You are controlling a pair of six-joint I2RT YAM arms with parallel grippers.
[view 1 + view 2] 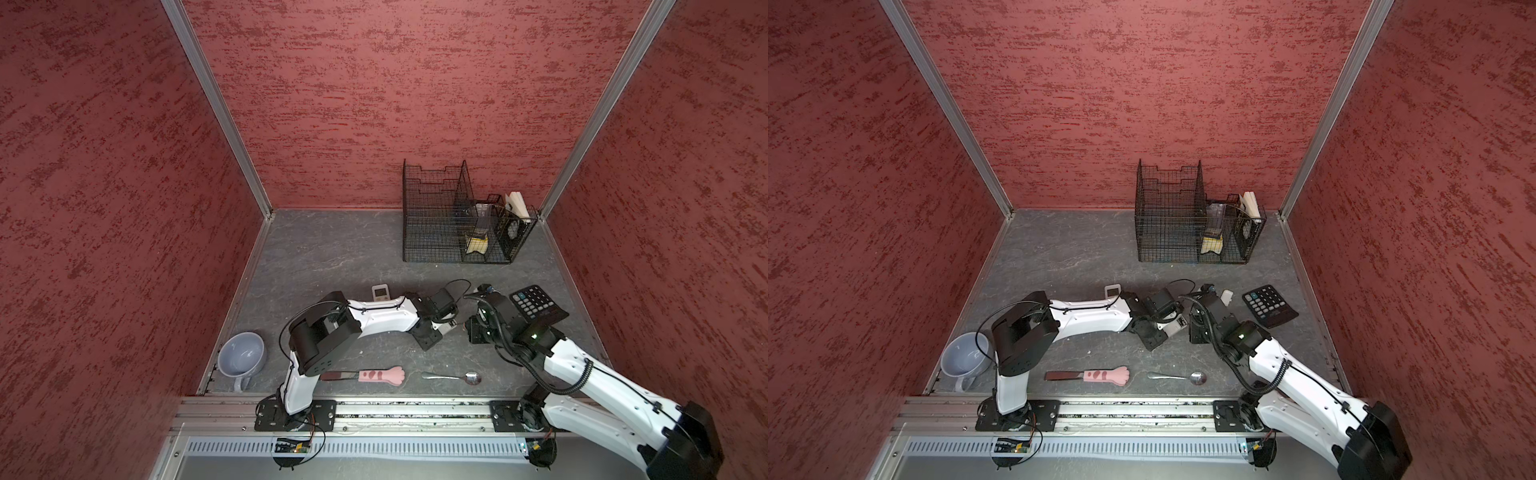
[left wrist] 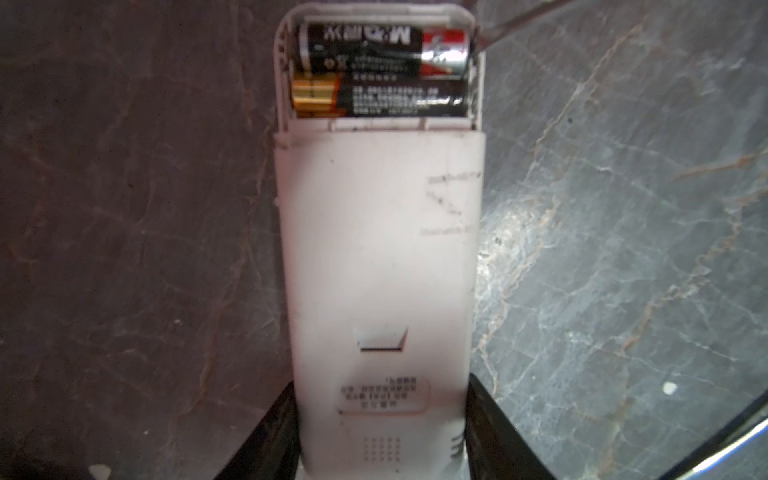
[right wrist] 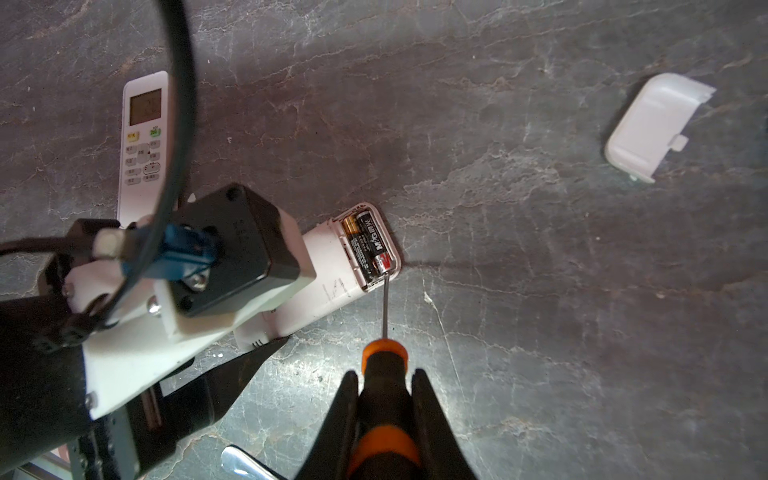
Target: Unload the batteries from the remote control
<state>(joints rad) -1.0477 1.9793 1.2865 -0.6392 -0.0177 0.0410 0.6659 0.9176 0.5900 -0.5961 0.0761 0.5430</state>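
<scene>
A white remote control (image 2: 378, 249) lies back-up on the grey table, and my left gripper (image 2: 382, 415) is shut on its lower end, one black finger on each side. Its battery compartment stands uncovered, and two batteries sit in it side by side: one black with a red and silver end (image 2: 382, 45), one black with a gold end (image 2: 382, 97). My right gripper (image 3: 385, 374) is shut on an orange and black screwdriver (image 3: 384, 353). The screwdriver's thin shaft (image 3: 385, 307) reaches the red end of the outer battery (image 3: 380, 253). In both top views the two grippers (image 1: 442, 328) (image 1: 478, 328) face each other at mid-table.
The loose white battery cover (image 3: 656, 124) lies apart on the table. A second remote with a display (image 3: 143, 145) lies behind my left arm. A calculator (image 1: 536, 305), a wire basket (image 1: 457, 220), a mug (image 1: 241, 357), a pink paw-handled tool (image 1: 374, 376) and a spoon (image 1: 453, 377) lie around.
</scene>
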